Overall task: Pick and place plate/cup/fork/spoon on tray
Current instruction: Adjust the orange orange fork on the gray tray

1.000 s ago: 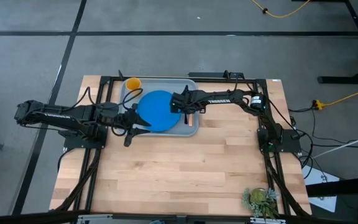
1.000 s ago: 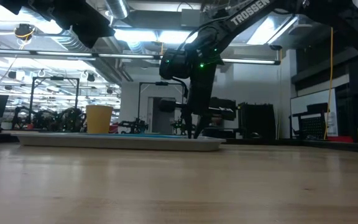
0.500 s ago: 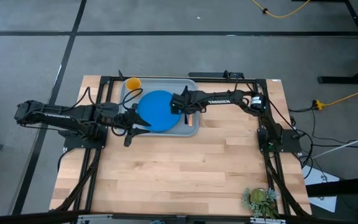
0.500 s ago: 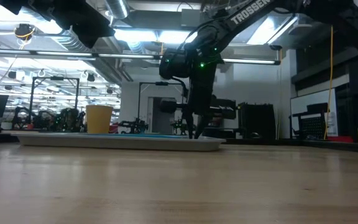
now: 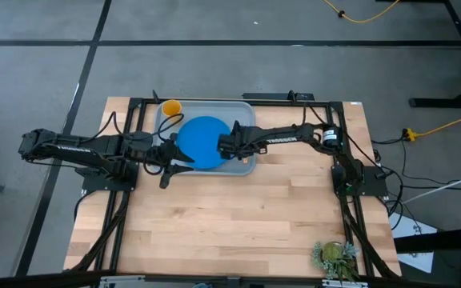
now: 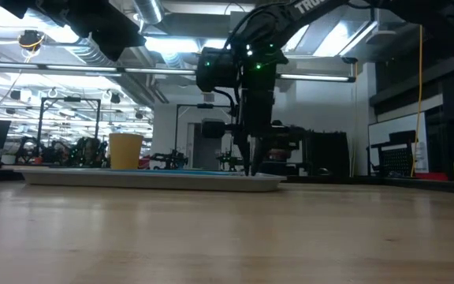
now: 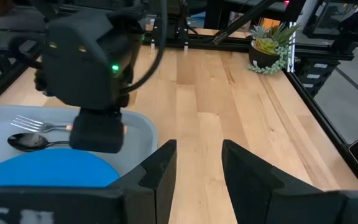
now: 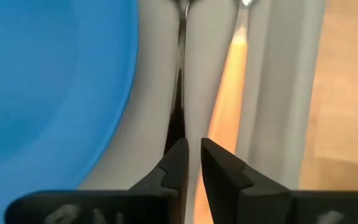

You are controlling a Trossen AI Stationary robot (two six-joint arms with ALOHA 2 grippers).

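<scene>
The grey-blue tray (image 5: 245,108) holds the blue plate (image 5: 201,141) and, in its far left corner, the yellow-orange cup (image 5: 170,106). The dark spoon (image 7: 27,142) and the orange-handled fork (image 7: 31,123) lie side by side on the tray's floor, right of the plate. My right gripper (image 8: 192,155) points down over the spoon's handle end (image 8: 176,127), its fingers a narrow gap apart. The tray shows through that gap. The fork's handle (image 8: 229,118) lies beside the spoon. My left gripper (image 7: 199,155) is open and empty by the tray's near left corner. My right gripper stands from above with one fingertip (image 8: 178,155) over the end of the spoon's handle, which lies flat on the tray and runs away from the fingers. I cannot tell whether the fingertip touches it. The handle is not in the gap.
The tray stands at the table's far middle, its low rim (image 6: 156,180) in front of the cup (image 6: 125,151) in the low view. A small potted plant (image 5: 334,256) stands at the near right corner. Bare wood (image 5: 230,216) fills the near half.
My right gripper has gone a little toward the table's near edge and left, along the tray's right part, and its wrist has risen while the fingertips stay low at the tray. The spoon, fork, plate and cup have kept still.
</scene>
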